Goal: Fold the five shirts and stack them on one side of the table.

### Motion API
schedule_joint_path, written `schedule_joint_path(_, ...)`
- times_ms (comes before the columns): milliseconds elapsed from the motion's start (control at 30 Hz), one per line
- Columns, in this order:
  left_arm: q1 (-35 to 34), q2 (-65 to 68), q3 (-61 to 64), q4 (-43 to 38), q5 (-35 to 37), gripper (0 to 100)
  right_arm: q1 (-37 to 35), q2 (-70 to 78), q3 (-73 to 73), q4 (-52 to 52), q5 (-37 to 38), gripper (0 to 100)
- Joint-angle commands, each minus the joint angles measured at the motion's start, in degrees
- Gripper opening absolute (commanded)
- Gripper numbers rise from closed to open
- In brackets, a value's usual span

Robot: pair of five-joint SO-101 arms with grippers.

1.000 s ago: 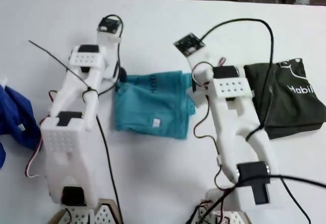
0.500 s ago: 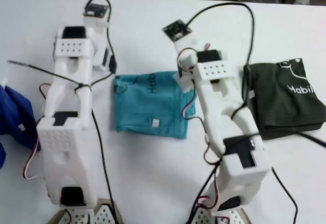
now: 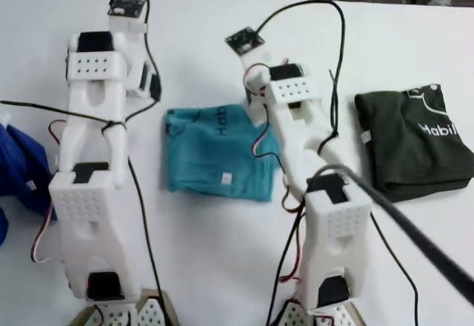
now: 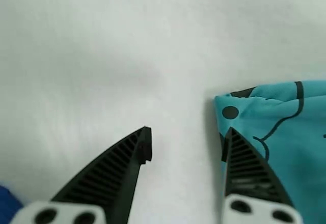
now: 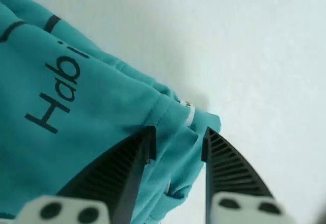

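Nearest in the high view, two white plastic arms rose from their bases at the front edge of the white surface. The left arm and the right arm stood side by side, each stretched away across it. Beside the left arm, at the left rim, lay a crumpled deep-blue garment, partly cut off by the edge.

Between the two arms, about mid-surface, lay the teal fabric shirt. It was folded into a rough rectangle and lying flat, with dark lettering towards its far side and a small white tag towards its near side. Right of the right arm and well apart from the teal one sat a folded dark green shirt with pale print, close to the right rim.

Farther on, the left claw hung over bare surface just beside the teal shirt's far left corner. Its black ribbed fingers were spread apart with nothing between them. One tip overlapped the shirt's edge in the wrist view, but whether it touched could not be told.

The right claw was at the shirt's far right corner. Its fingers were parted on either side of a bunched hem with a small white label, not clamped on it. Contact with the cloth could not be told.
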Motion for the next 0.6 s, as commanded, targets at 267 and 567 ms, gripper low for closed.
schedule_joint_path(267, -0.44, -2.02, -2.15, -0.35, 0.26, 25, 0.04, 6.81, -11.52, 6.90, -2.29, 9.1)
schedule_joint_path(567, -0.44, 1.49, -2.59, -0.44, 0.26, 25, 2.07, 7.08, -19.52, 8.13, -2.20, 2.1)
